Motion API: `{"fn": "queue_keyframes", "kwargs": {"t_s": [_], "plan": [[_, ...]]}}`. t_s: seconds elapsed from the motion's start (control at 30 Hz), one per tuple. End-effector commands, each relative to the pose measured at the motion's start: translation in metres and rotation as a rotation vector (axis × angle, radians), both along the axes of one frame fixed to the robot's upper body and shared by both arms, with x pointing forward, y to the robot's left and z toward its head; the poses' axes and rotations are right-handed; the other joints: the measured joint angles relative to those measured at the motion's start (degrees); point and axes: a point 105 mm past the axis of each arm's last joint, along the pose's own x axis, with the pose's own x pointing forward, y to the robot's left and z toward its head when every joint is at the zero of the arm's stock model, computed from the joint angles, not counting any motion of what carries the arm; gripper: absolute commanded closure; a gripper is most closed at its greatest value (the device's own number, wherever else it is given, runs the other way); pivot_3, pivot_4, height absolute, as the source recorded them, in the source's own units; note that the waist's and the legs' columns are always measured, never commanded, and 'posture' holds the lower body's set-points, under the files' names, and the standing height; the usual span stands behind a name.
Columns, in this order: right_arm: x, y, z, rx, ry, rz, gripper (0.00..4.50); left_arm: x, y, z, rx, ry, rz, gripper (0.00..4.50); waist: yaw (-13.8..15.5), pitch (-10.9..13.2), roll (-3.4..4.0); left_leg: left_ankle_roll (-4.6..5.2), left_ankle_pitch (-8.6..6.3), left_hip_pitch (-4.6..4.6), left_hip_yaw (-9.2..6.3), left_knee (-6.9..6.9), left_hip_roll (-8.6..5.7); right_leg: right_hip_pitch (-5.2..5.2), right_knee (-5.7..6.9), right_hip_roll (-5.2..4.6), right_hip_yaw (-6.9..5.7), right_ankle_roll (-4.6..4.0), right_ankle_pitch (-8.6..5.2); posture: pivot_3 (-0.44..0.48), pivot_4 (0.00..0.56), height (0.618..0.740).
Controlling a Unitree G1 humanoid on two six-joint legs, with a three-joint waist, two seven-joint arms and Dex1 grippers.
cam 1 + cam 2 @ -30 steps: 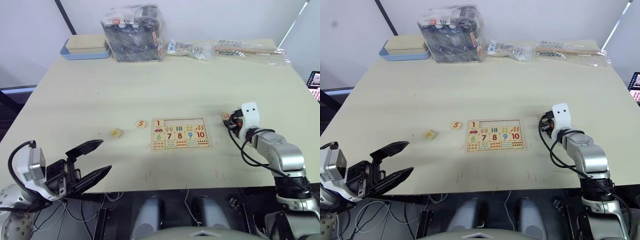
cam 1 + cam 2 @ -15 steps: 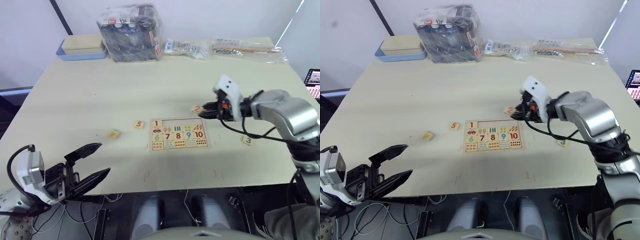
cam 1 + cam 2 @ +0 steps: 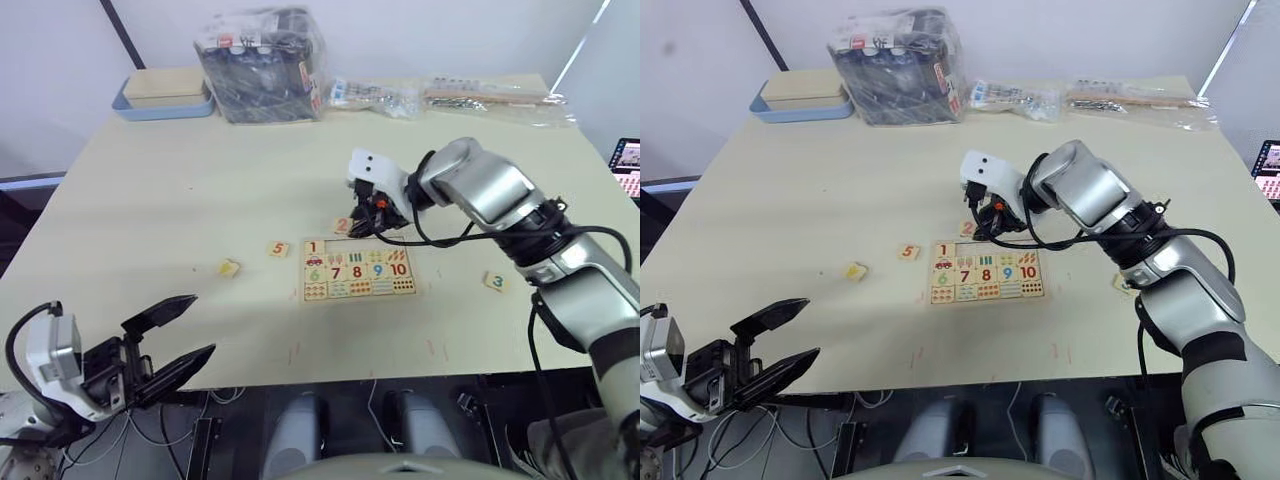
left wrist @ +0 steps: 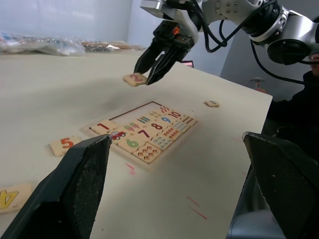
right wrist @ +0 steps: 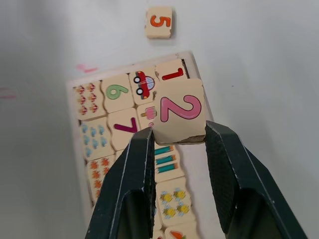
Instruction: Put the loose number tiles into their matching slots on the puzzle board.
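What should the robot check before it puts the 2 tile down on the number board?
1. Right pincer shut on the 2 tile: ok.
2. Tile level, digit facing up: ok.
3. Tile lined up over its slot next to the 1: cannot tell; it hangs above the puzzle board's far edge.
4. That slot bare: ok.
5. Left pincer open, away from the board: ok.
6. 5 tile and 3 tile lying off the board: ok.

Lower rows of the puzzle board point(image 5: 130, 144) behind the right pincer point(image 5: 178, 142) fingers.
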Motion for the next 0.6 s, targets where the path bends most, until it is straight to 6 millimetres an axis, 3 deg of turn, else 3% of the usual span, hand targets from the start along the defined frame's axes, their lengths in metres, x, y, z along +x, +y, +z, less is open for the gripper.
{"fn": "queue_keyframes", "kwargs": {"t_s": [0.03, 0.6], "plan": [[0.006, 0.007, 0.008, -0.023, -0.057, 0.038, 3.6, -0.003, 0.0, 0.005, 0.024, -0.034, 0.002, 0.0, 0.0, 0.0, 0.02, 0.0, 0.0, 0.0, -0.01, 0.0, 0.0, 0.0, 0.0, 0.0, -0.01, 0.0, 0.0, 0.0, 0.15, 0.74], [0.018, 0.025, -0.017, -0.16, -0.048, 0.102, 3.6, -0.003, -0.001, -0.001, 0.019, -0.024, 0.007, 0.0, -1.1, 0.1, 0.16, -0.04, 0.01, 0.0, -0.02, -0.01, 0.0, 0.0, 0.03, 0.01, -0.02, -0.01, 0.0, 0.0, 0.15, 0.74]]}}
